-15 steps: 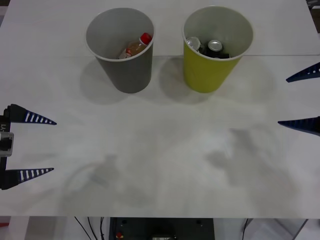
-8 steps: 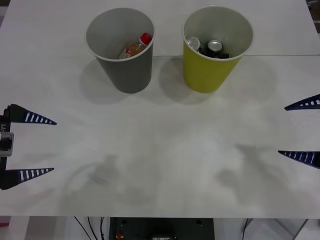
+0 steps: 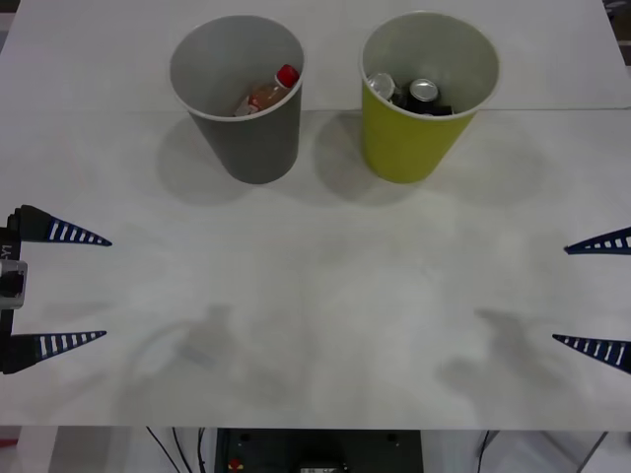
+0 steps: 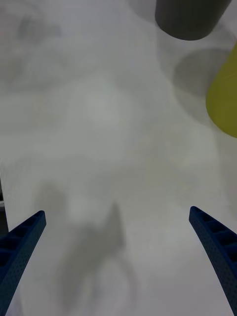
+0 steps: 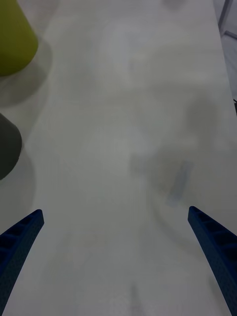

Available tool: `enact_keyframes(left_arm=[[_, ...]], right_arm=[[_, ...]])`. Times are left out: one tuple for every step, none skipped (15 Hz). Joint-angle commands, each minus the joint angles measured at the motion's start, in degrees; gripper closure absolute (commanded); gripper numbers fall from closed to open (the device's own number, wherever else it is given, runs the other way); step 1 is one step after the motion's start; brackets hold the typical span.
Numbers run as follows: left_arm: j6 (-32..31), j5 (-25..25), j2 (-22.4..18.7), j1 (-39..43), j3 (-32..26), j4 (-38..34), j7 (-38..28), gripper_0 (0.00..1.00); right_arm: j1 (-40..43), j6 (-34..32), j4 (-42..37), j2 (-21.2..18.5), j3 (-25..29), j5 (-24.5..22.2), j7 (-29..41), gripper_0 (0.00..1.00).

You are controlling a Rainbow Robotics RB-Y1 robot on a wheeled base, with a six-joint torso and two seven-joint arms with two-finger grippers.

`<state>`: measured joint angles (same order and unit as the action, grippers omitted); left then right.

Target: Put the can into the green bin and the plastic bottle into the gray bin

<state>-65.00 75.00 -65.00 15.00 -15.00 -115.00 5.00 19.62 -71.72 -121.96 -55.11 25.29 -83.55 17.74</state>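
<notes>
white tabletop (image 3: 315, 296) ran across the whole scene, pale and bare in its near half. at its far side stood the gray bin (image 3: 246, 138) on the left and the green bin (image 3: 409, 138) on the right, near each other but not touching, both upright. the plastic bottle (image 3: 268, 92) lay tilted inside the gray bin, red cap up against the wall. inside the green bin sat the can (image 3: 424, 94) with its silver top showing, beside another silver-topped can (image 3: 383, 86); which of the two carried the coloured label could not be told from above.

the left gripper (image 3: 61, 288) hung at the table's left edge, fingers wide apart and holding nothing. the right gripper (image 3: 596, 296) hung at the right edge, also spread and empty, well clear of both bins.

by the look of it both items were already sorted, so little was left to spoil. the likeliest trouble would be an arm sweeping low across the far side and clipping one of the tall, light bins, tipping it and spilling its contents.
</notes>
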Motion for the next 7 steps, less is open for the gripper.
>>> enact_keyframes(left_arm=[[0.0,0.0,0.0,0.0,0.0,0.0,0.0,0.00],[0.0,0.0,0.0,0.0,0.0,0.0,0.0,0.00],[0.0,0.0,0.0,0.0,0.0,0.0,0.0,0.00],[0.0,0.0,0.0,0.0,0.0,0.0,0.0,0.00],[0.0,0.0,0.0,0.0,0.0,0.0,0.0,0.00],[0.0,0.0,0.0,0.0,0.0,0.0,0.0,0.00],[0.0,0.0,0.0,0.0,0.0,0.0,0.0,0.00]], right_arm=[[0.9,0.0,-0.9,0.6,0.0,-0.7,-0.9,0.00],[0.9,0.0,-0.8,0.7,0.0,-1.0,-1.0,0.00],[0.9,0.0,-0.8,0.7,0.0,-1.5,-1.0,0.00],[0.9,0.0,-0.8,0.7,0.0,-1.5,-1.0,0.00],[0.9,0.0,-0.8,0.7,0.0,-1.5,-1.0,0.00],[0.9,0.0,-0.8,0.7,0.0,-1.5,-1.0,0.00],[0.9,0.0,-0.8,0.7,0.0,-1.5,-1.0,0.00]])
